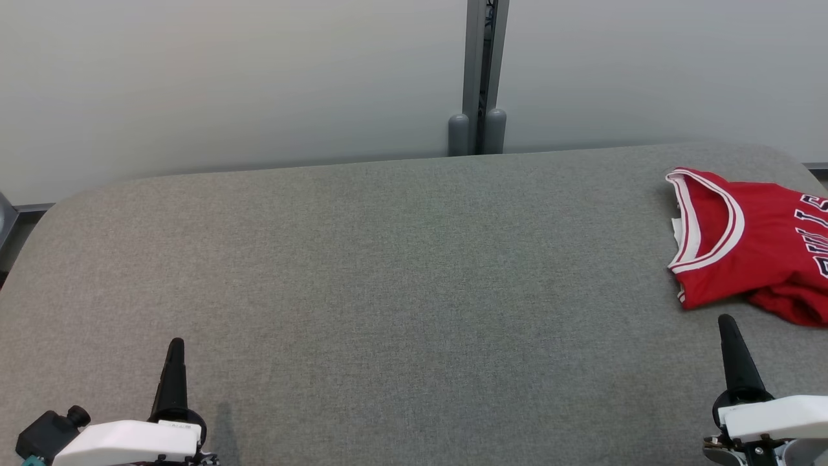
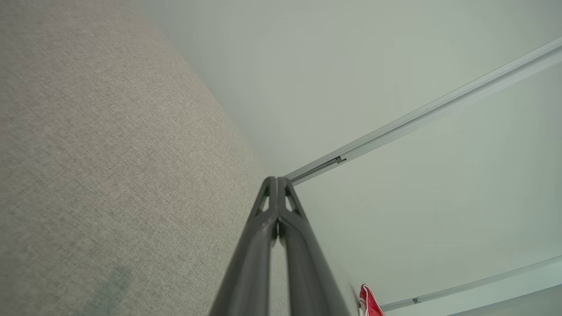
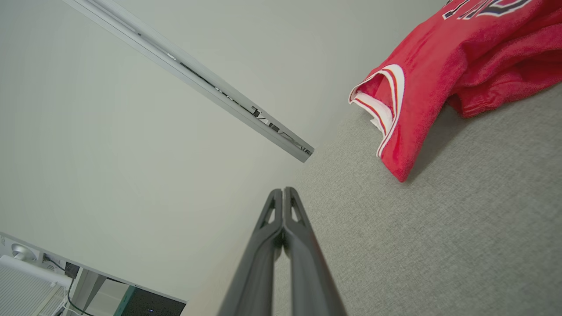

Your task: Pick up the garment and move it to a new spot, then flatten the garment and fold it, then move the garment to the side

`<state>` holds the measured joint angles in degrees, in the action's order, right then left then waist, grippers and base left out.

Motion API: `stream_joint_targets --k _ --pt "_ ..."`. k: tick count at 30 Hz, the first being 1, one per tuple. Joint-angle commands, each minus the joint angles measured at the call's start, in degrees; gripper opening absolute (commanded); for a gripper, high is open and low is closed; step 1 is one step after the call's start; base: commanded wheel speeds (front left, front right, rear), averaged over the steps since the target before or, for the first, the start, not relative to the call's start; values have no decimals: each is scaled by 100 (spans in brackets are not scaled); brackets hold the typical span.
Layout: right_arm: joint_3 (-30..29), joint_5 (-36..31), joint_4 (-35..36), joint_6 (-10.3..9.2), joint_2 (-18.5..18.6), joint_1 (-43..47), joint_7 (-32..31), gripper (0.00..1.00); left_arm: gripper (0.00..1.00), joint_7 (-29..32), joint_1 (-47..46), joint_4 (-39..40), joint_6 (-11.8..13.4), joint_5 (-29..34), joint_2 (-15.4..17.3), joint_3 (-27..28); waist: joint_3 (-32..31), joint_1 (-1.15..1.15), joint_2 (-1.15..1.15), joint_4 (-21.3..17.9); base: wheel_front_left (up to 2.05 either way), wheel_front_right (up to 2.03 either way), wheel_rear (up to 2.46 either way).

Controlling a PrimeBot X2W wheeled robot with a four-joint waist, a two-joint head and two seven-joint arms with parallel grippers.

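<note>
The jersey (image 1: 757, 243) lay bunched at the table's (image 1: 388, 272) far right, just ahead of the right hand (image 1: 727, 322), collar (image 1: 692, 230) toward the left. Both hands were closed and empty; the left hand (image 1: 176, 344) sat well apart from it, so the right was nearer.

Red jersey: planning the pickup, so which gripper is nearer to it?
Right. The right gripper sits just short of the jersey, not touching; the left gripper is far off across the grey tabletop.
</note>
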<state>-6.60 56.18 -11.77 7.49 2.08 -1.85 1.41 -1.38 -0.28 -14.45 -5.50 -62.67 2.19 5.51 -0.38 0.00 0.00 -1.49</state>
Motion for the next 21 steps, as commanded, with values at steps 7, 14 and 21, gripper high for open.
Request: stream_joint_targets --k 7,14,21 --pt "1 554 3 1 65 -171 -130 0 0 125 -220 65 -56 -460 52 39 6 0 0 16 0 0 0" --pt "2 1016 -34 1 69 -211 -230 0 0 227 -277 63 -78 -833 56 51 12 0 0 32 0 0 0" --pt "3 1450 -66 1 76 -261 -324 0 0 321 -344 62 -100 -1185 61 61 18 0 0 48 0 0 0"
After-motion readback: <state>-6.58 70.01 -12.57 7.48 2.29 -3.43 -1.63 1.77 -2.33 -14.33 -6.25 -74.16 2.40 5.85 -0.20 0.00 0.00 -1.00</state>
